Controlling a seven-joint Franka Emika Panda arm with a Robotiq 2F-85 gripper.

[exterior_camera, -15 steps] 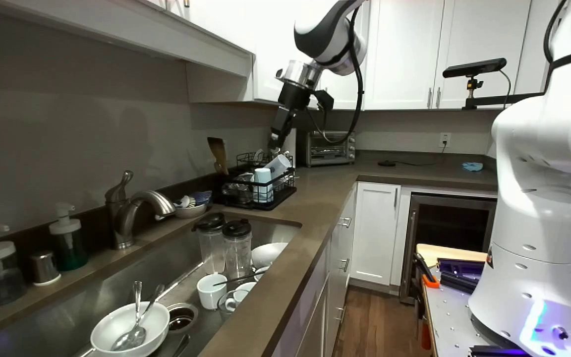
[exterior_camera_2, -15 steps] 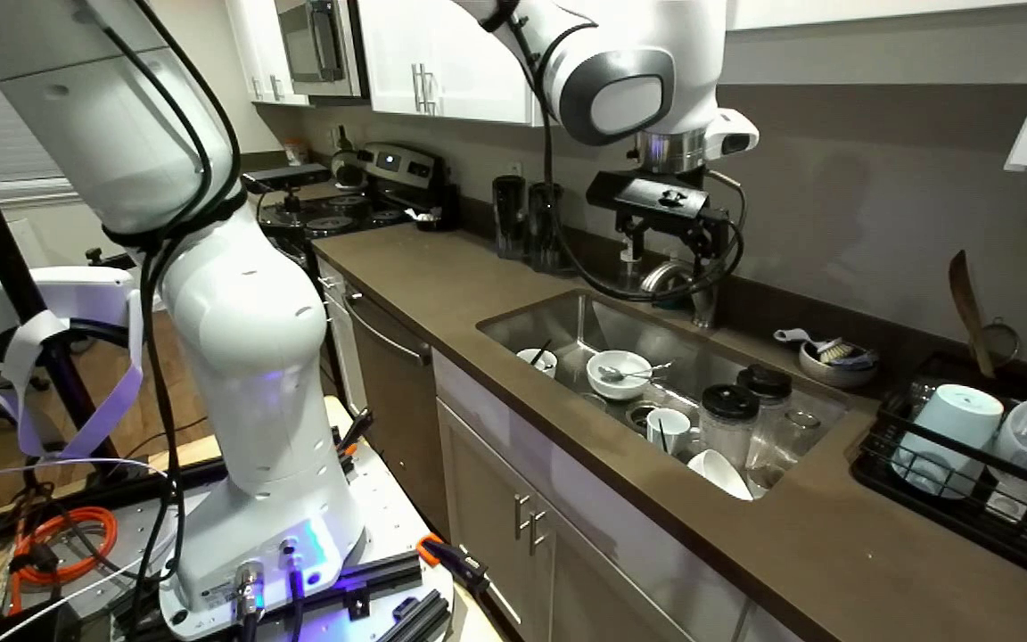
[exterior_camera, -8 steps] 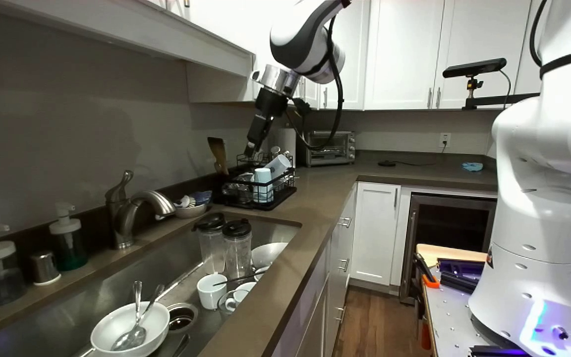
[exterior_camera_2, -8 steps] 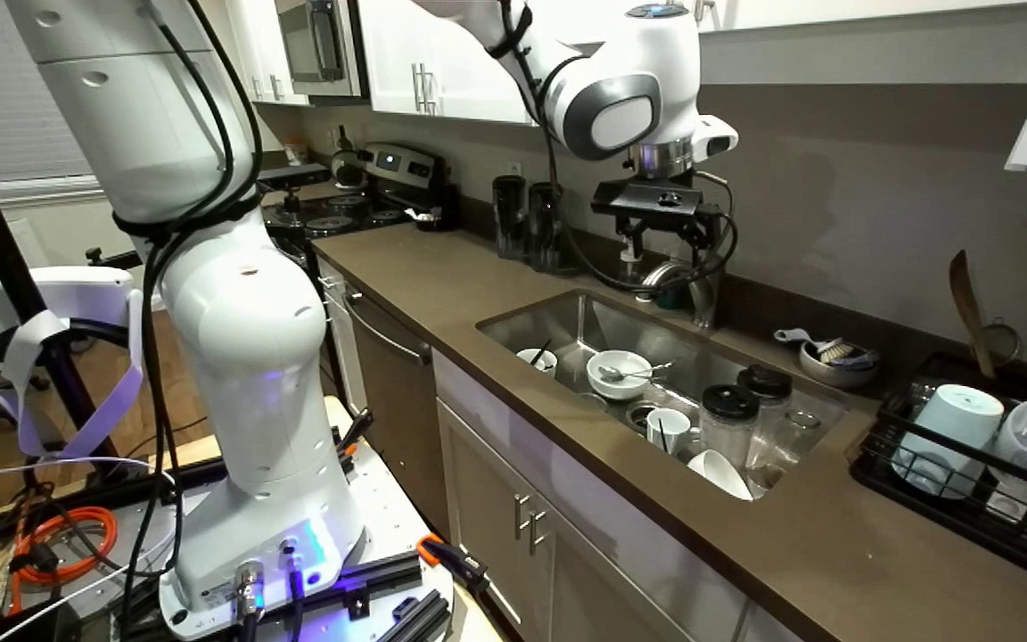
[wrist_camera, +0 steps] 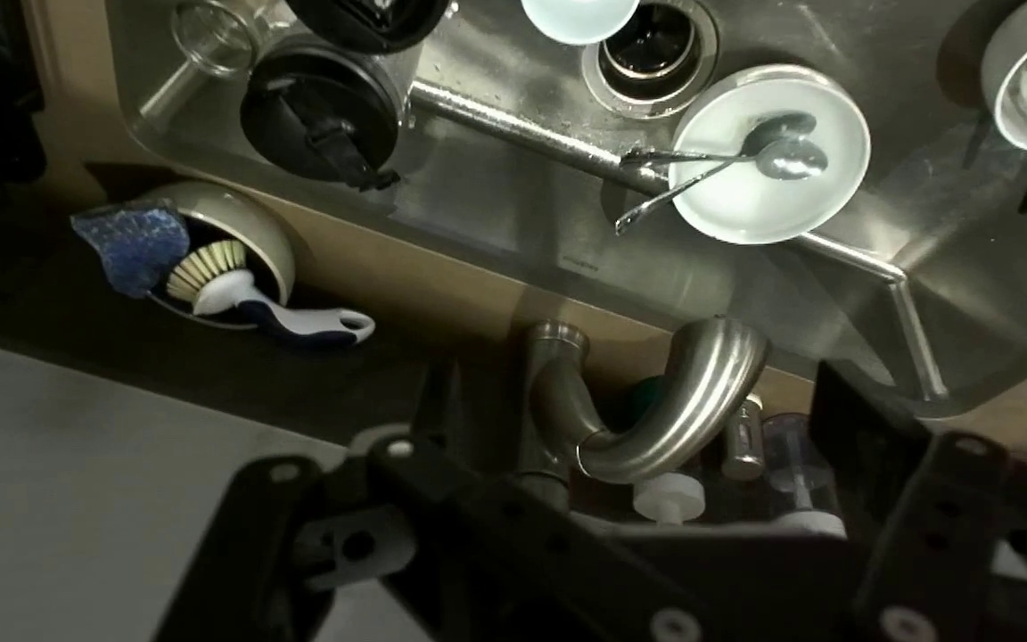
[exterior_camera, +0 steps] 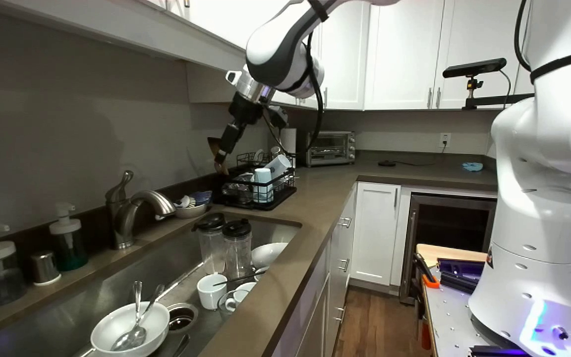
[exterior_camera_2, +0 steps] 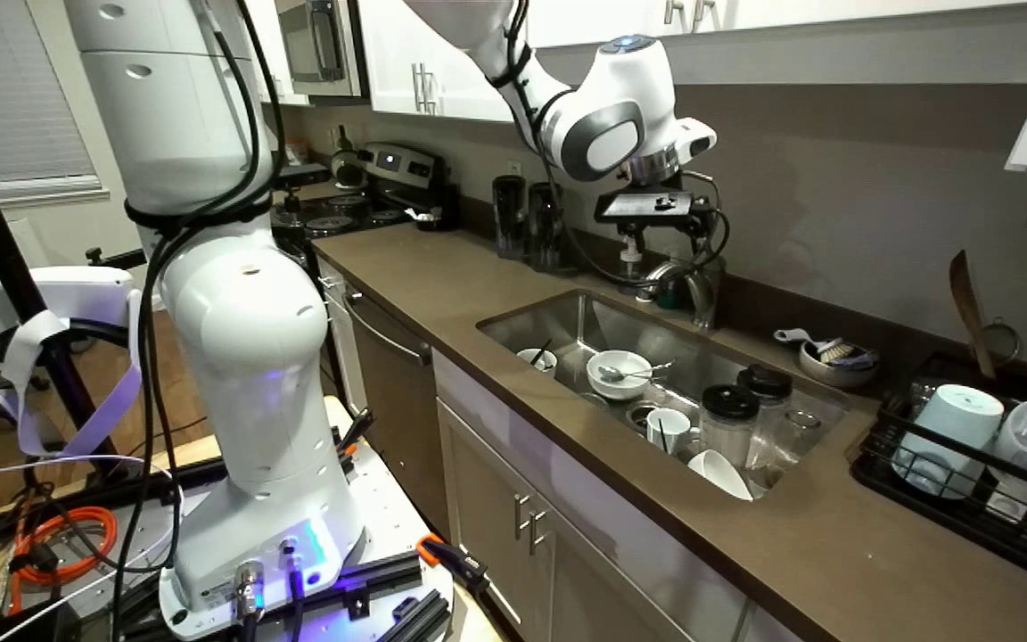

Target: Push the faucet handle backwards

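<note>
The Robotiq gripper (wrist_camera: 638, 394) is being held aloft, its jaws parted wide, the arched spout (wrist_camera: 711, 383) being framed between them in the wrist view. The metal faucet handle (exterior_camera: 120, 185) is being borne atop the tap body (exterior_camera: 116, 214) beside the sink (exterior_camera: 176, 263).

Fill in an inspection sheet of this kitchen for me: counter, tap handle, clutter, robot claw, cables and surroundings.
Surface: brown counter around a metal sink.
Job's things: faucet handle sticks up beside the arched spout; nothing touches it in an exterior view.
Clutter: in the sink, a bowl with spoons, white mugs and black-lidded tumblers; on the counter, a dish rack and pump bottles.
Gripper: open, holding nothing, raised above the counter.
Cables: black cable loops off the arm; orange cord coiled by the robot's base.
Surroundings: white cabinets, toaster oven, stove.
</note>
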